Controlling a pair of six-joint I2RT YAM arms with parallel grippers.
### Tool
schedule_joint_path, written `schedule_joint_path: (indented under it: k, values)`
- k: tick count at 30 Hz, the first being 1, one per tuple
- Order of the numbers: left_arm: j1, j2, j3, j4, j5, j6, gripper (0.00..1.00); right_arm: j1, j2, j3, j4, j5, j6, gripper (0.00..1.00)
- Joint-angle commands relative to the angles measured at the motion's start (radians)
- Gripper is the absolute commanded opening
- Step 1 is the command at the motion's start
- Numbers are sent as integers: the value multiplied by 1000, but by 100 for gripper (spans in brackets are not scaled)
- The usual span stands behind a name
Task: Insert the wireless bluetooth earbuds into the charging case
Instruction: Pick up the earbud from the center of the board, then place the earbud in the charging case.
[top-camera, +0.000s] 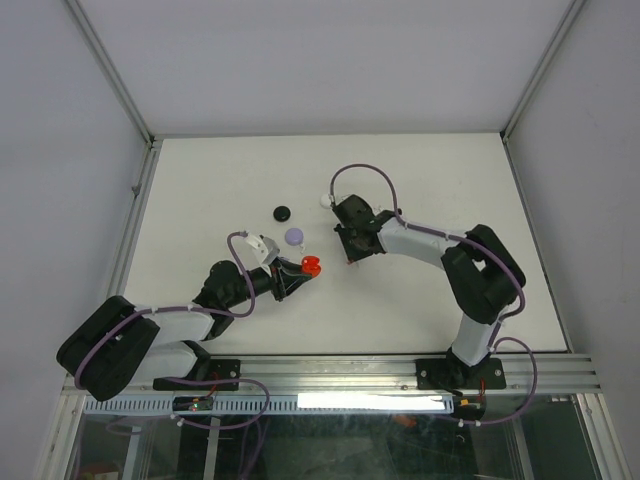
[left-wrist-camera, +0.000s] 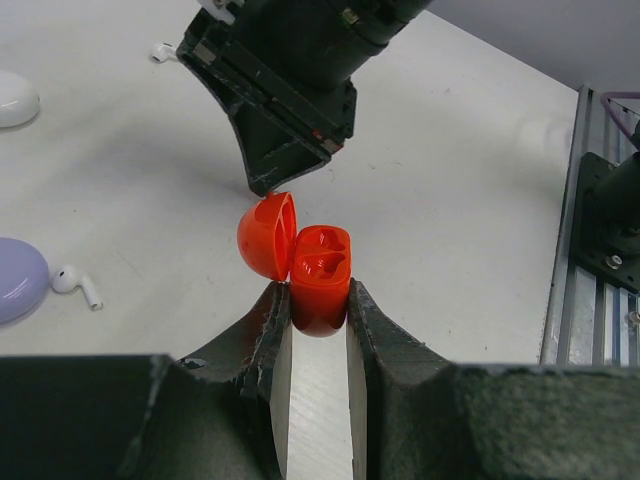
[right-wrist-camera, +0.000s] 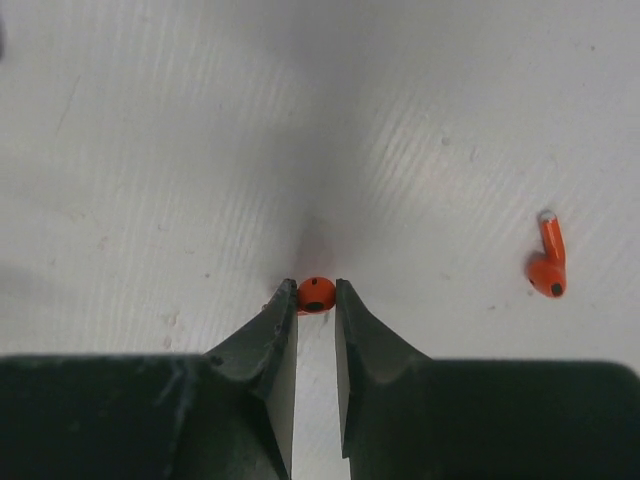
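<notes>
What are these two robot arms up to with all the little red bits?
The left claw grips an open red charging case, lid flipped back, its slots looking empty. Close by, the right claw pinches one red earbud down at the table. A second red earbud lies loose on the table nearby. Neither is in the case yet.

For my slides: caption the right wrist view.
Right tool pinches a red earbud at the table; a second earbud lies apart beside it.

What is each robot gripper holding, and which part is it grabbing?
Left gripper: open red case, pinched by the sides of its base. Right gripper: a red earbud, pinched at its round head.
</notes>
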Motion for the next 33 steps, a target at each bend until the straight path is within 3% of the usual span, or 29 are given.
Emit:
schedule_joint_path:
  k: [1, 10, 19, 33]
  values:
    - [8, -13, 34, 60, 4, 31, 0, 44, -176, -16, -2, 91, -19, 14]
    - [9, 24, 30, 197, 57, 88, 0, 209, -436, -54, 47, 285, -128, 14]
    - [8, 57, 44, 303, 145, 153, 0, 431, -626, -168, 274, 450, -386, 15]
    - [8, 19, 101, 243, 169, 89, 0, 604, -644, -275, 525, 535, -655, 15]
